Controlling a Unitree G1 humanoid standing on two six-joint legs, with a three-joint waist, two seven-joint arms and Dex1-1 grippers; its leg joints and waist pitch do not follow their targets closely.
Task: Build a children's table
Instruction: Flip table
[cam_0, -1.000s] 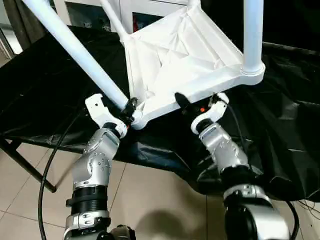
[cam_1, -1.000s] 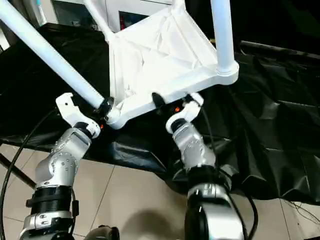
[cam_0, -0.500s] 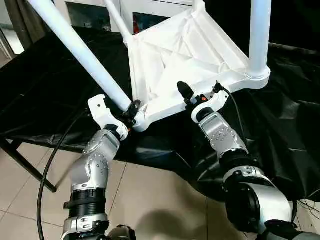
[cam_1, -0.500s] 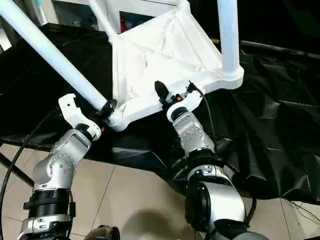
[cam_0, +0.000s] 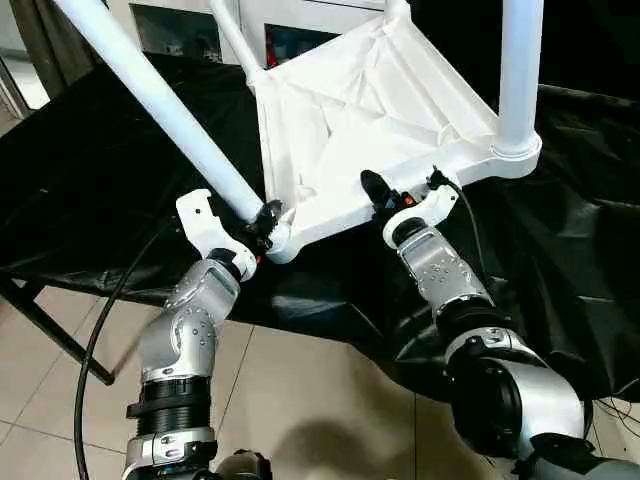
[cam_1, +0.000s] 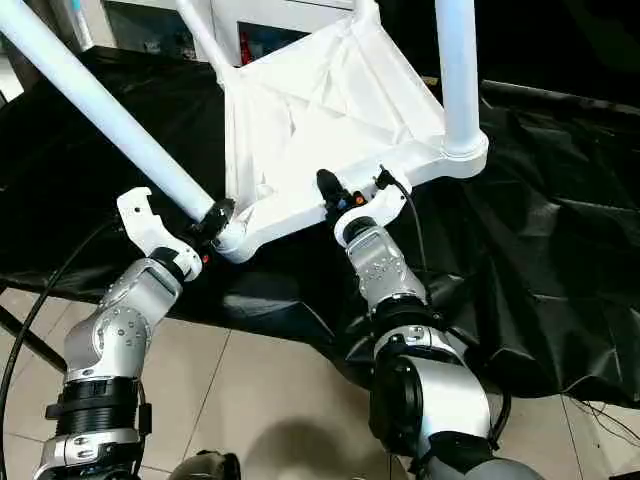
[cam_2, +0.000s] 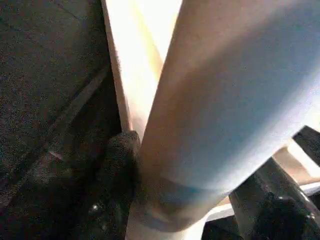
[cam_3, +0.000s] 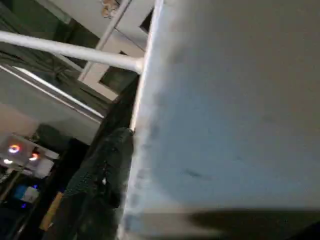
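Item, left: my left hand (cam_0: 262, 216) clamps the base of a slanted leg (cam_0: 160, 105) where it meets the near-left corner socket (cam_0: 279, 240), steadying it for seating.

Item, centre: the children's table (cam_0: 370, 110) lies underside-up on the black-draped tabletop (cam_0: 90, 180).

Item, right: my right hand (cam_0: 385, 195) sits at its near rim, seemingly bracing; grip, I cannot tell. An upright leg (cam_0: 520, 70) stands far right.

I count one white tabletop (cam_0: 370, 110), ribbed side up. Legs: four in sight – one long leg (cam_0: 160, 105) running up from the left gripper (cam_0: 262, 222), whose fingers sit either side of its base; one upright leg (cam_0: 520, 70) beyond the right gripper (cam_0: 385, 205); two far legs (cam_0: 232, 35) behind. Two grippers, two silver forearms (cam_0: 190, 320). One black-draped work table (cam_0: 90, 170). At least two black cables (cam_0: 105, 320).
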